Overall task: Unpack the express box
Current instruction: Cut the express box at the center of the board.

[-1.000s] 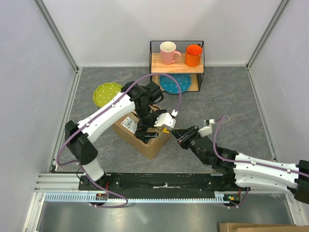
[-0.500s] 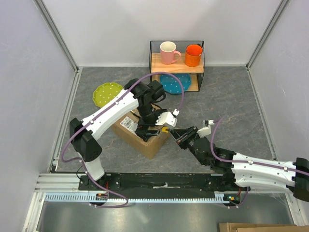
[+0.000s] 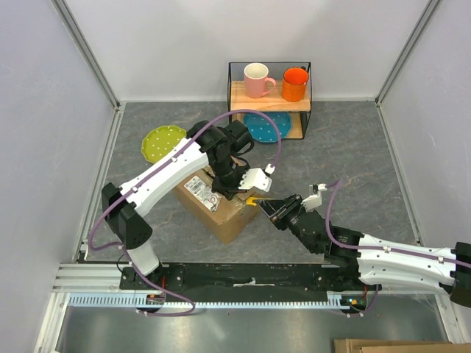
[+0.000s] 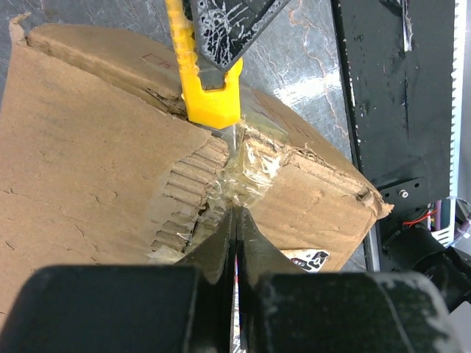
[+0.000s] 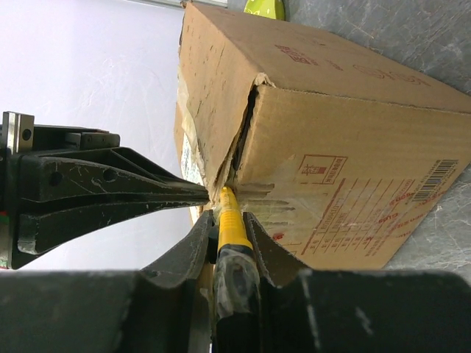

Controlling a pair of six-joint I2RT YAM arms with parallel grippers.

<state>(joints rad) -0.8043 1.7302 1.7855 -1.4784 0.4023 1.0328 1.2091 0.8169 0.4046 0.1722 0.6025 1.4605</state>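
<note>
Top external alone shows mugs (image 3: 257, 79) beyond express box (image 3: 218, 214).

Bright, even light from above cast only soft shadows on the bench (image 3: 353, 147). Glare whitened the clear tape (image 4: 250, 158) in the left wrist view, whose near edge was blurred.

The box (image 5: 353, 125) bears a red printed form (image 5: 335, 213) and a black barcode (image 5: 433, 179) on one side and a white label (image 3: 197, 187) on top. None of it can be read.
</note>
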